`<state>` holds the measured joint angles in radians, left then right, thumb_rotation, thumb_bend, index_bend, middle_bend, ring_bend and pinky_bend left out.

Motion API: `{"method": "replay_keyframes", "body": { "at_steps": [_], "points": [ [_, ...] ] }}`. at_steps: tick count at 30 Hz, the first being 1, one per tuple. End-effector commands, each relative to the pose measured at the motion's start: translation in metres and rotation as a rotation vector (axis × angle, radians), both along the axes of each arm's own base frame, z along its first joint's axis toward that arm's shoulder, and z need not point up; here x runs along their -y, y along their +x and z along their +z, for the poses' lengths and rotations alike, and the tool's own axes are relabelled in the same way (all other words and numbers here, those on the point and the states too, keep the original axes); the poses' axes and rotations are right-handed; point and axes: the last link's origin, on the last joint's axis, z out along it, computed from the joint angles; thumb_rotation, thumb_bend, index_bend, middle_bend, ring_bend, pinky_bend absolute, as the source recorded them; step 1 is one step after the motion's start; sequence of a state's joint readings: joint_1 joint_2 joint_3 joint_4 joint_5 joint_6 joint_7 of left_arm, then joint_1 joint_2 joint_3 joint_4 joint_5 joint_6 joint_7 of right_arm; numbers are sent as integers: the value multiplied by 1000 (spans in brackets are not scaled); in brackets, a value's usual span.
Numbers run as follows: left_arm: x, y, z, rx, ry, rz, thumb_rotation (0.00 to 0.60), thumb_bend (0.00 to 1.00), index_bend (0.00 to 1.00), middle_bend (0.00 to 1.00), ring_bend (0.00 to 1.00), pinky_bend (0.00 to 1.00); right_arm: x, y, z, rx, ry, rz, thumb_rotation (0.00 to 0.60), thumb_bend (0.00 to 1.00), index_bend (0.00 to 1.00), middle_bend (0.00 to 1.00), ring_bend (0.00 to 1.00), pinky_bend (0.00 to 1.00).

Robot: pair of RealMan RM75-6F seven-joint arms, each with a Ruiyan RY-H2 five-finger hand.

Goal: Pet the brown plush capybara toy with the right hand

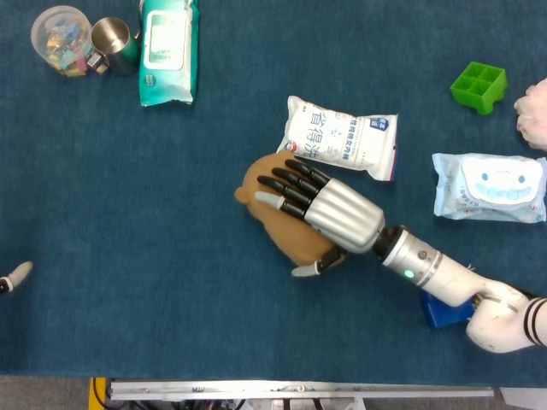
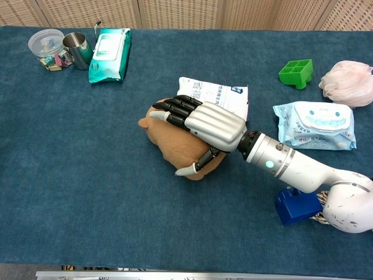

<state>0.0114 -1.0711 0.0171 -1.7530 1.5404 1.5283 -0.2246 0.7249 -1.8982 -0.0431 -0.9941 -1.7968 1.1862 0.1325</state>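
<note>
We see the brown plush capybara at the frame's centre on the blue desk, its long axis running from upper left to lower right, its head end toward the upper left. Our right hand lies flat on its back, fingers extended side by side, gripping nothing. Just above sits a white packet. Our left hand's fingertip barely shows at the left edge; its state we cannot tell.

The white underwear packet at the table's middle carries large blue Chinese characters, two reading 省得. Print on the other packs is too small to read.
</note>
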Motion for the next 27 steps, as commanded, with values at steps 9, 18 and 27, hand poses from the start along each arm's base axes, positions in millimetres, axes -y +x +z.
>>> {"method": "replay_keyframes", "body": {
  "at_steps": [9,18,27],
  "points": [
    [0,0,0,0,-2,-2,600,103,56,20,3,0,11,1,13,49,-16,-46,258,0,0,0,0,0],
    [-1,3,-1,0,-6,-11,600,103,56,20,3,0,14,0,47,130,-19,-93,257,0,0,0,0,0],
    [-2,5,1,-2,-4,-19,600,103,56,20,3,0,12,-21,97,137,-65,-151,259,0,0,0,0,0]
  ]
}}
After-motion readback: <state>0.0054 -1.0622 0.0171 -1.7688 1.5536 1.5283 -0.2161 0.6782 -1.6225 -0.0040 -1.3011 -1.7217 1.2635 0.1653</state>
